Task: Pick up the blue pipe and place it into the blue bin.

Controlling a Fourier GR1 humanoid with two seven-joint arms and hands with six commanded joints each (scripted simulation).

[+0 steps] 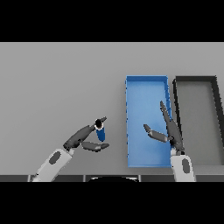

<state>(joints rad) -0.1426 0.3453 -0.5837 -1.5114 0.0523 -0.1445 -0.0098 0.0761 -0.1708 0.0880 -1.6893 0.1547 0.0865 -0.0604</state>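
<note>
The left hand point(85, 139) is open around a small blue pipe point(101, 131), not yet gripping it, left of the blue bin point(146, 85). The right hand point(168, 131) hovers over the bin's right side, fingers straight and spread, beside a dark bin point(195, 79).

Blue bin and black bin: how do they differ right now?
The blue bin is bright blue; the black bin has dark walls and a grey floor. The blue bin lies left, nearer the pipe; the black bin lies right. The right hand hovers over the blue bin's right part, reaching the black bin's wall. Both are open rectangular trays, side by side.
</note>
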